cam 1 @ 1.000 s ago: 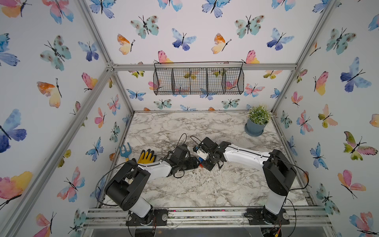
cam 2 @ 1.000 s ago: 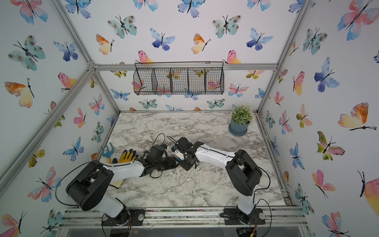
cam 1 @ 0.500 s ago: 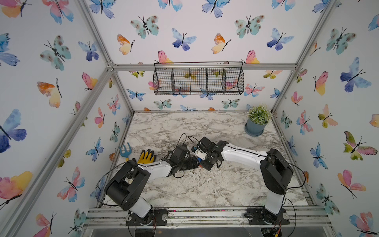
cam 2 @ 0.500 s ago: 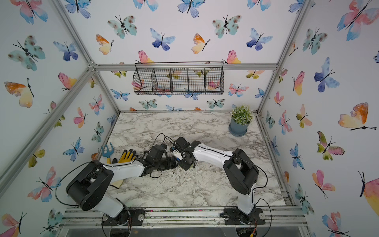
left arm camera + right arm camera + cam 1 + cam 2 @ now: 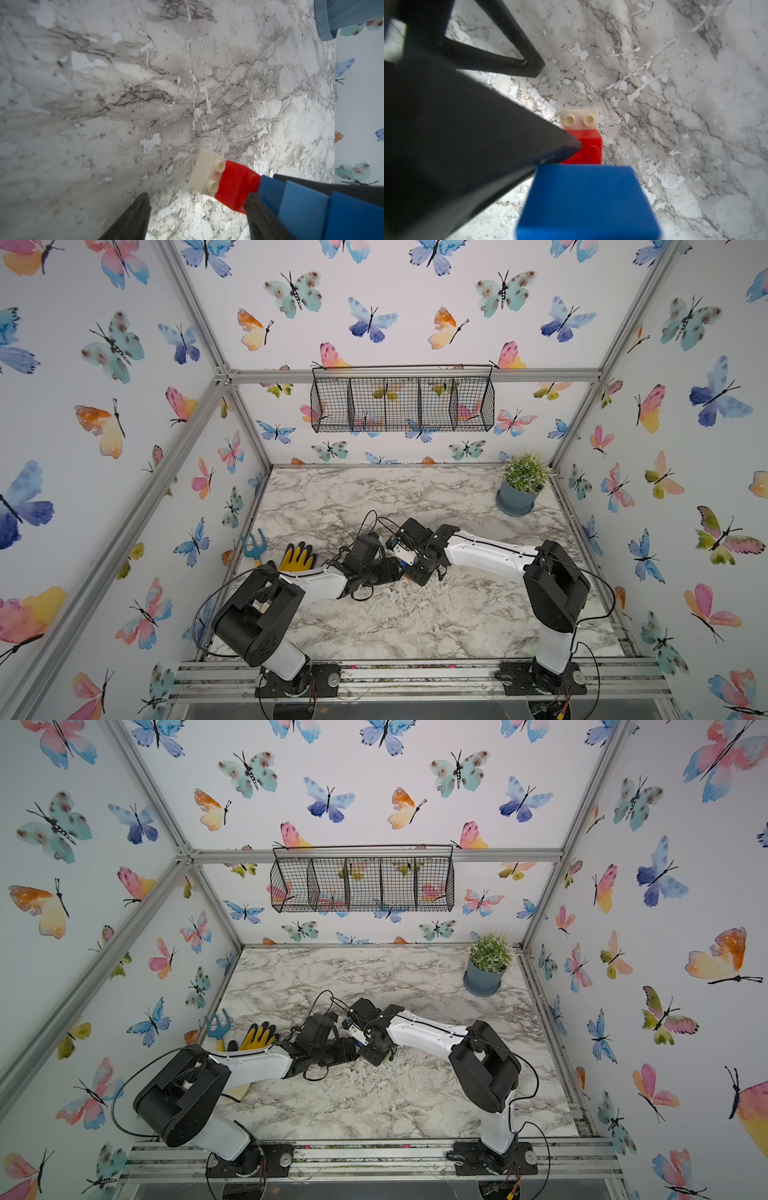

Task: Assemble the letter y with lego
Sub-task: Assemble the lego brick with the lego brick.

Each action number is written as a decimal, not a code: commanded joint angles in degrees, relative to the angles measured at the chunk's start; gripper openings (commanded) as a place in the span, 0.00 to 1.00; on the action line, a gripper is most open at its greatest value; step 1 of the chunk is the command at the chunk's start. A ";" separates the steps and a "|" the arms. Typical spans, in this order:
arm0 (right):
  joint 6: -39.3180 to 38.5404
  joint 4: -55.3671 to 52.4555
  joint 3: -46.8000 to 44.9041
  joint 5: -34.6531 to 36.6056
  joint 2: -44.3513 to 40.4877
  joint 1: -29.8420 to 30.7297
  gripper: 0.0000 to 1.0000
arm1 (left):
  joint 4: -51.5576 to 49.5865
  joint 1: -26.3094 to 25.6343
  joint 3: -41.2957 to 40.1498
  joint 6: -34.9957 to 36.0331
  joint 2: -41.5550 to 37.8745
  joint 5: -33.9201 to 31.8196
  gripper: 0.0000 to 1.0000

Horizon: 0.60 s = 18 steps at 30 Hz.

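The lego shows in both wrist views as one joined piece: a cream brick (image 5: 207, 172) (image 5: 579, 119), a red brick (image 5: 234, 189) (image 5: 589, 147) and a blue brick (image 5: 301, 205) (image 5: 588, 203) in a row above the marble table (image 5: 145, 104). My right gripper (image 5: 417, 568) is shut on the blue end; its own jaws are hidden behind the brick. My left gripper (image 5: 198, 197) is open, with one finger (image 5: 259, 214) against the red and blue bricks and the cream brick and part of the red one showing between the fingers. Both grippers meet at mid-table in both top views (image 5: 359, 1048).
A potted plant (image 5: 521, 485) stands at the back right. A yellow-and-black glove (image 5: 297, 558) and a blue garden fork (image 5: 255, 545) lie by the left wall. A wire basket (image 5: 403, 400) hangs on the back wall.
My right arm has shifted slightly left with the lego, closer to the left gripper. The left arm has hardly moved.
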 commanded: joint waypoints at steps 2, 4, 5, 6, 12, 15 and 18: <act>-0.86 -2.98 0.59 0.85 3.57 0.97 0.28 | -6.31 -0.02 -3.58 0.02 1.41 -2.22 0.71; -0.60 -3.37 1.11 0.98 3.97 1.06 0.28 | -5.66 0.23 -4.06 0.02 1.32 -1.75 0.71; -0.59 -3.47 1.25 0.90 3.98 1.06 0.28 | -5.32 0.32 -4.25 0.02 1.24 -1.47 0.71; -0.51 -3.56 1.39 1.07 4.10 1.06 0.28 | -4.88 0.41 -4.49 -0.06 1.07 -1.17 0.71; -0.35 -5.46 3.20 1.66 5.54 1.06 0.28 | -4.38 0.50 -4.77 0.02 0.53 -0.59 0.72; -0.24 -5.70 3.79 1.57 5.95 1.06 0.28 | -4.30 0.50 -5.06 0.02 0.20 -0.55 0.72; -0.10 -6.10 4.07 1.56 6.28 1.08 0.28 | -4.36 0.50 -5.47 -0.07 -0.35 -0.63 0.72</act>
